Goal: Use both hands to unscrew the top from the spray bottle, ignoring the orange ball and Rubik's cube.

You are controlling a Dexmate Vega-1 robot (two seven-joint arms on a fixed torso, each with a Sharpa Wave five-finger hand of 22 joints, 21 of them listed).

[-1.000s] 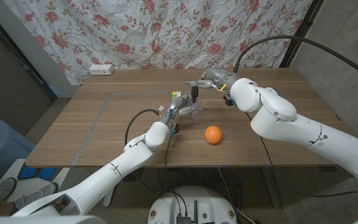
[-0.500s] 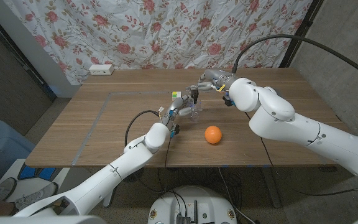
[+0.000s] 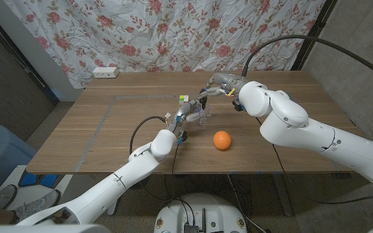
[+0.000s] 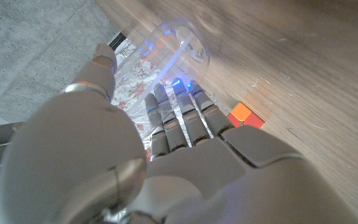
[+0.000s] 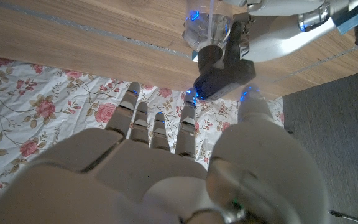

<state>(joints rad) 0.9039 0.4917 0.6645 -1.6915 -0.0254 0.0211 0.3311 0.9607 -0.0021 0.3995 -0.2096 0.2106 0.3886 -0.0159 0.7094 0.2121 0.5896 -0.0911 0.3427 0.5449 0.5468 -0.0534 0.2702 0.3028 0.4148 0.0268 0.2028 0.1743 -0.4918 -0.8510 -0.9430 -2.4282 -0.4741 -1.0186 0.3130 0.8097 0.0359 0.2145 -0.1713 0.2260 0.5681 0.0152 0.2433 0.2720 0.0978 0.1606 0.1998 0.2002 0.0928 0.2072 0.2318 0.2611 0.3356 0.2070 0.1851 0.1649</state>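
Setting: wooden table (image 3: 109, 139), floral curtain (image 3: 173, 32) behind.
Left hand (image 3: 185, 114): grasping spray bottle (image 3: 201, 114).
Right hand (image 3: 214, 87): fingers released, has closed in on black top (image 5: 219, 68) since a second ago; unscrewing not begun.

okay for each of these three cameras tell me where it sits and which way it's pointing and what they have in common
Head view: on the robot's head, looking down at the table; both arms show.
Left wrist view: behind the left hand, facing the clear bottle.
Right wrist view: behind the right hand, facing the black spray top.
All share the bottle.
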